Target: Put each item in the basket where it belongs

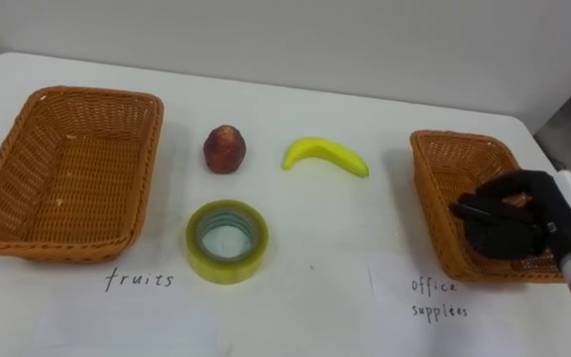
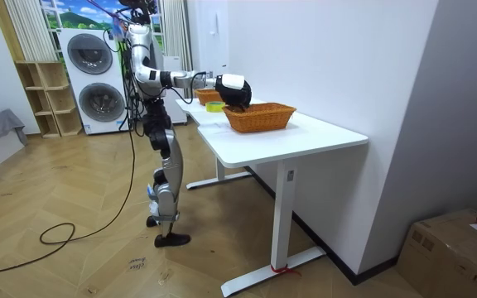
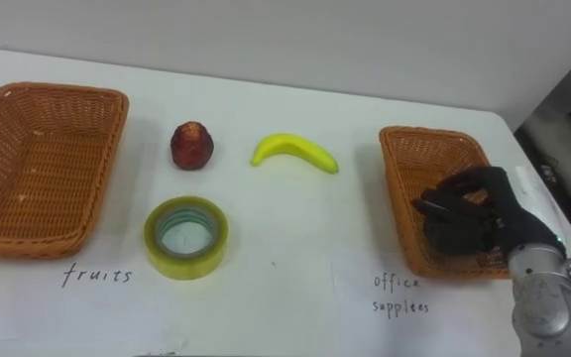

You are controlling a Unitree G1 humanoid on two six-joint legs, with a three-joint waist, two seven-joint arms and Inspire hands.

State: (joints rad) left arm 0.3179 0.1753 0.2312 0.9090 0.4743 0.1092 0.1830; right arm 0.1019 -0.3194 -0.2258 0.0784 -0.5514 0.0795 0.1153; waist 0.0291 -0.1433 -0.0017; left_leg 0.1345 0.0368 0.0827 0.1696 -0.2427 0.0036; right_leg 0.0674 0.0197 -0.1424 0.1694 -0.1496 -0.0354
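Note:
A red apple (image 1: 224, 149) and a yellow banana (image 1: 327, 155) lie on the white table (image 1: 315, 288) between two wicker baskets. In front of the apple, a roll of yellow-green tape (image 1: 199, 250) lies flat. The left basket (image 1: 153, 149), marked "fruits", has nothing in it. My right hand (image 1: 523, 213) hovers low over the near half of the right basket (image 1: 434, 144), marked "office supplies". Something dark shows under the black hand, and I cannot make out whether it is a separate thing. In the room view I stand at the table's long side with my right arm (image 2: 193, 80) stretched over that basket (image 2: 259, 116).
Handwritten labels "fruits" (image 1: 140, 280) and "office supplies" (image 1: 436, 297) sit on the table in front of each basket. The table's right edge runs just past the right basket. Washing machines (image 2: 93, 79) and a shelf stand behind me.

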